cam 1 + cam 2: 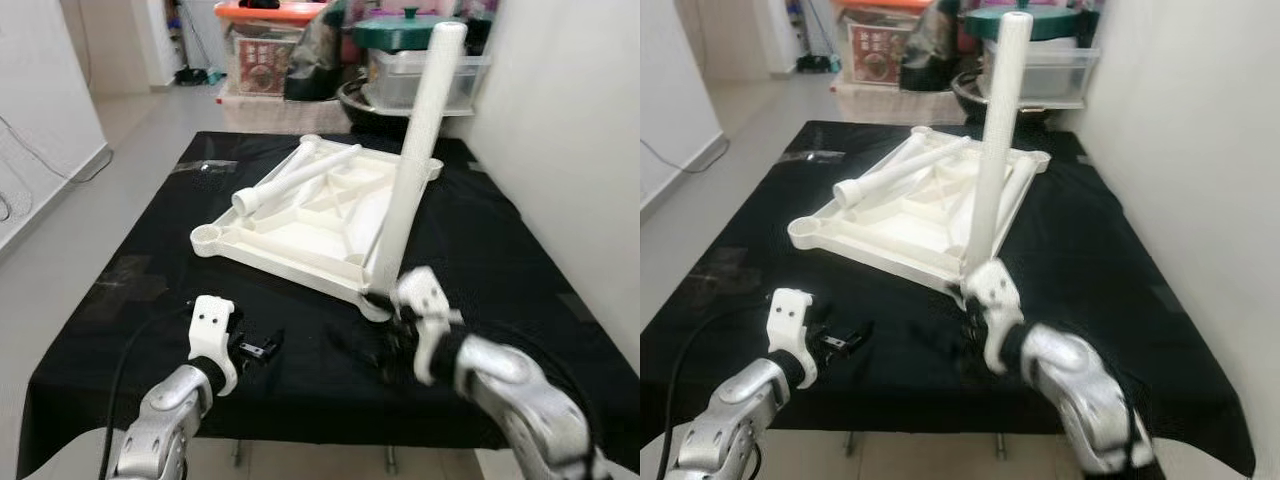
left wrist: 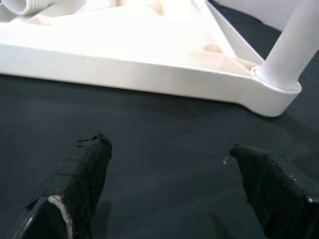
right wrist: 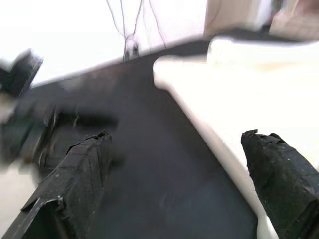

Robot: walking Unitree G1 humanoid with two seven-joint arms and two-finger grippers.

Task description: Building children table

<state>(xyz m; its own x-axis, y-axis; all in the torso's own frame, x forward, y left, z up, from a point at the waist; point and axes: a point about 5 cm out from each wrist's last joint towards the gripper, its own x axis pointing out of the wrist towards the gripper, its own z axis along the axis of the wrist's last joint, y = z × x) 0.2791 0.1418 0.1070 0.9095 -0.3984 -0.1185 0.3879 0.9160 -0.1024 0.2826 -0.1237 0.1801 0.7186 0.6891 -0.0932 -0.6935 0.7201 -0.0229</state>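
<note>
Tabletop (image 1: 300, 225) lies underside-up so sockets face upward; 1 leg (image 1: 415, 160) stands near-right. Right gripper (image 3: 174, 189) and left gripper (image 2: 174, 184) both spread wide, empty.

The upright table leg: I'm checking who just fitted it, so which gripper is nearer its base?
Right. The right gripper sits just below the upright leg at its corner socket; the left gripper hovers over the black cloth, well aside.

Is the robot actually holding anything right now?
No. Both the left gripper and right gripper are open over the black cloth, beside the white tabletop.
</note>
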